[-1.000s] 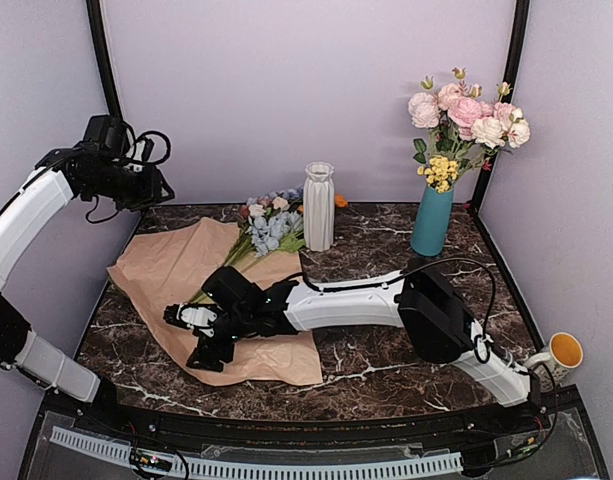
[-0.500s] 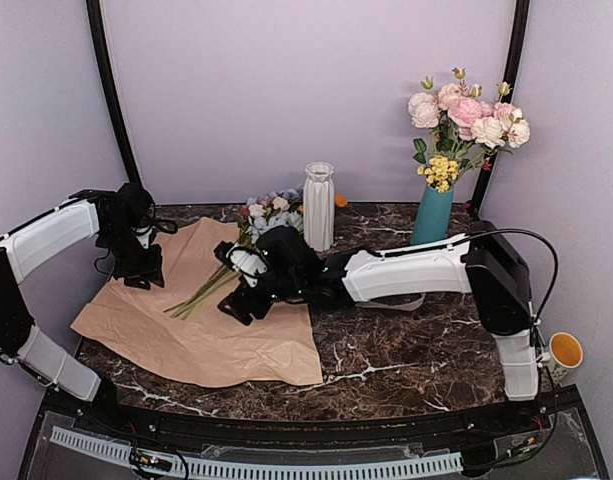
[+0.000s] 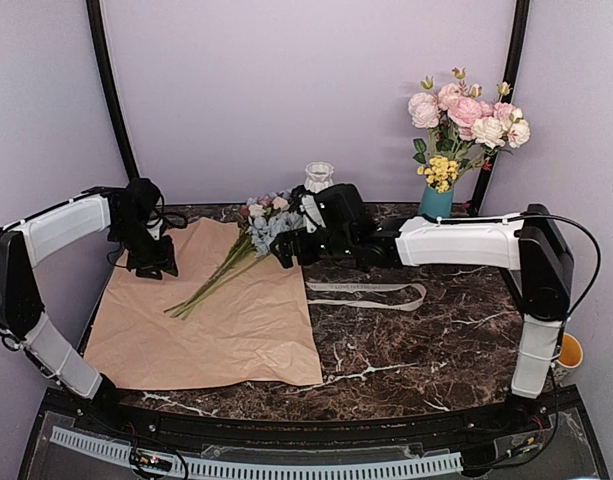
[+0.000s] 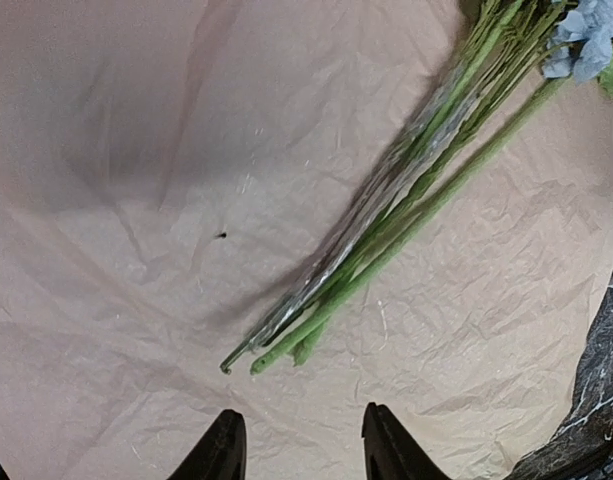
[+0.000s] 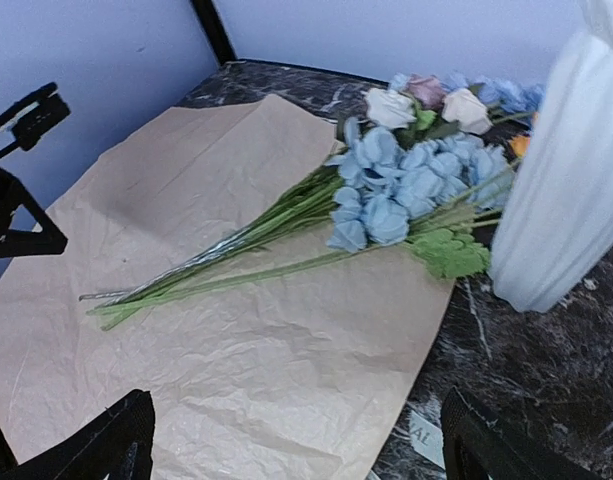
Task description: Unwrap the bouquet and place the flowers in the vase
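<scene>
**A:** Overhead first: your flowers (image 3: 236, 262) lie loose on the opened-out paper (image 3: 206, 330), blooms toward the white vase (image 3: 319, 174), stems pointing near-left. The ribbon (image 3: 366, 290) sits on the tabletop (image 3: 436, 330) just right of the paper. Your right gripper (image 3: 289, 247) is by the blooms, in front of the vase. The left gripper (image 3: 151, 265) hovers at the paper's far left edge.

**B:** Yep. On the left wrist cam your left gripper (image 4: 301, 450) is released, fingers parted over bare paper, nothing between them. The stem ends are just ahead.

**A:** Right wrist cam: your right gripper (image 5: 296, 445) is spread wide and empty too. The blue and cream blooms lie just beside the vase's base, can't tell if they touch.
</scene>
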{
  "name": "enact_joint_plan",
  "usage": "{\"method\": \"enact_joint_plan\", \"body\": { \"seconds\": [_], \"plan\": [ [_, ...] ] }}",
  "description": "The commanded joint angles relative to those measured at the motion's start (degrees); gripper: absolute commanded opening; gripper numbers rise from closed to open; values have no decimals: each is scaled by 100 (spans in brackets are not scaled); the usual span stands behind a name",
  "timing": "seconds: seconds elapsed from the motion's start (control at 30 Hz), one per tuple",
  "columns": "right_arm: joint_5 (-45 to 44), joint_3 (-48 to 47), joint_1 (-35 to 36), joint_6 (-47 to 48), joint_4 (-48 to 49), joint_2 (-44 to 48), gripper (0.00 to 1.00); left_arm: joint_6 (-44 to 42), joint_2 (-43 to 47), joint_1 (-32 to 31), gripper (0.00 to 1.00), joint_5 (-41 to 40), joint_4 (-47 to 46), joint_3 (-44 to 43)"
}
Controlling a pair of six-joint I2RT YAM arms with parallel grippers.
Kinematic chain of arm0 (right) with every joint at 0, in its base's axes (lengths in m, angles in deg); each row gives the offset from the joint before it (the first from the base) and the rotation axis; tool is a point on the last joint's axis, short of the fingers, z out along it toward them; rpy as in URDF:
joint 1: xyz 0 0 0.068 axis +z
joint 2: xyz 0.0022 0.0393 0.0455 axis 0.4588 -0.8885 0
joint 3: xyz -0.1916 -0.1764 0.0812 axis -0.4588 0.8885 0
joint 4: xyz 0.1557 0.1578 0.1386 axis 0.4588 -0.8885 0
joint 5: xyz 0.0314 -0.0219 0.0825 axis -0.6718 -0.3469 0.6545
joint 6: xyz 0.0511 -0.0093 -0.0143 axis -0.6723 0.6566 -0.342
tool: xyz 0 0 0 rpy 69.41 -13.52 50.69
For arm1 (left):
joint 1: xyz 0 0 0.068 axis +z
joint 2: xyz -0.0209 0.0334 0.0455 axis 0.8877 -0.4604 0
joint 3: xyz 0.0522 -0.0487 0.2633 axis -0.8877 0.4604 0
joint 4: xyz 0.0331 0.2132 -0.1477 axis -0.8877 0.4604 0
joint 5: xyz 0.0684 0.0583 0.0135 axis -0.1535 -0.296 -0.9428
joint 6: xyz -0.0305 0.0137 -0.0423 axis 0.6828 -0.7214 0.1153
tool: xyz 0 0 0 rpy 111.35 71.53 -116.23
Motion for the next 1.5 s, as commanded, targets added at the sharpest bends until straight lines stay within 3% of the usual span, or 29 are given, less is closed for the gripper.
{"method": "enact_joint_plan", "body": {
  "seconds": [0.0,0.2,0.43,0.63,0.93,1.47],
  "plan": [
    [-36,197,-593,-1062,-500,372,99,-631,-926,73,44,68,-179,-989],
    [75,1214,-988,-1484,82,962,98,-1921,-1881,-344,39,772,-616,-1844],
    [-270,1034,-1043,-1432,-567,891,98,-2463,-2959,-644,30,1162,-161,-3219],
    [-291,817,-1070,-1341,-807,796,98,-2604,-3337,-1003,25,1274,-368,-3294],
    [-17,199,-1194,-1112,-1170,438,98,-2529,-3854,-1317,20,732,-310,-3445],
    [-91,730,-1203,-1501,-994,813,97,-2535,-3906,-1320,20,148,-414,-3277]
  ]
}}
